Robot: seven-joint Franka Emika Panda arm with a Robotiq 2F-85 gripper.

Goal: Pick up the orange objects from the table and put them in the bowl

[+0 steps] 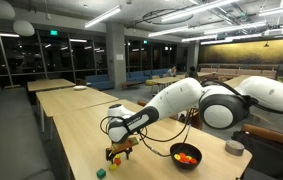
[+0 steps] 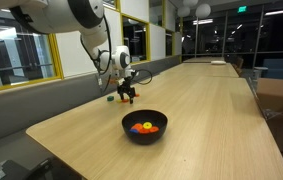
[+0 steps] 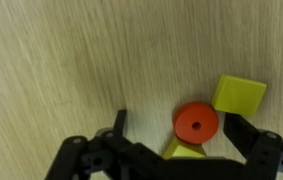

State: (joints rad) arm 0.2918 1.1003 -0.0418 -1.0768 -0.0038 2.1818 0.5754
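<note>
Orange disc (image 3: 195, 123) lies between the spread jaws of my claw (image 3: 177, 118) — off-centre, crowding the jaw beside the yellow square (image 3: 240, 95) — near the table (image 3: 61, 60) top's long edge.

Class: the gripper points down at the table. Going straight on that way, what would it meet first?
Probably the orange disc, which lies off-centre between the open gripper's fingers in the wrist view. A yellow piece lies close beside it. How high the gripper is above them cannot be told.
</note>
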